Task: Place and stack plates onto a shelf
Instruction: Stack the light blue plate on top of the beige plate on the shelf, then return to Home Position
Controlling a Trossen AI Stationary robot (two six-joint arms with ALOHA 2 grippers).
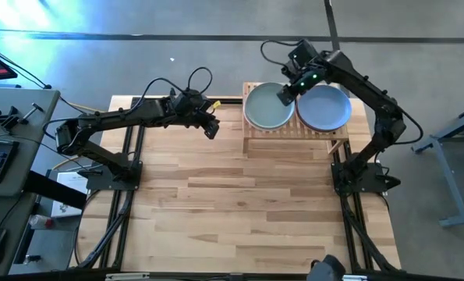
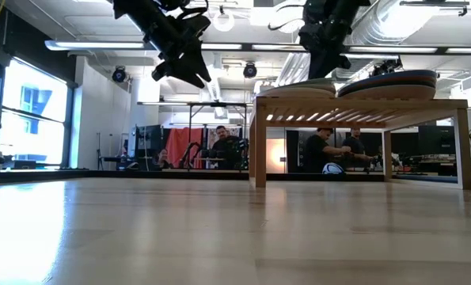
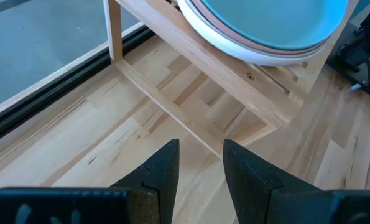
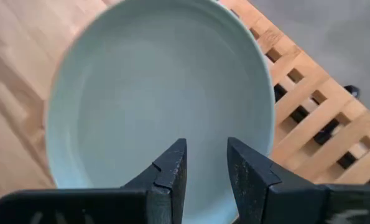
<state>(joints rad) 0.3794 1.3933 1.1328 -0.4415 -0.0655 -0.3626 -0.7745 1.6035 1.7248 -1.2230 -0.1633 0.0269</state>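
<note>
Two stacks of plates rest on the pale slatted shelf (image 1: pixel 294 139) at the table's far right. The left stack is topped by a mint plate (image 1: pixel 267 109), the right one by a light blue plate (image 1: pixel 327 109). My right gripper (image 1: pixel 285 97) hangs open above the mint plate's (image 4: pixel 160 93) right part, clear of it, with nothing between its fingers. My left gripper (image 1: pixel 212 129) hovers open above the table, left of the shelf. It points toward a stack of plates (image 3: pixel 265 31) on the shelf's corner. In the low view both stacks (image 2: pixel 298 89) (image 2: pixel 393 83) lie flat on the shelf top (image 2: pixel 362 103).
The bare butcher-block tabletop (image 1: pixel 247 203) stretches in front of the shelf and to its left. The arm bases stand at the left (image 1: pixel 107 168) and right (image 1: pixel 360 176) edges. People sit in the room beyond the table (image 2: pixel 330 150).
</note>
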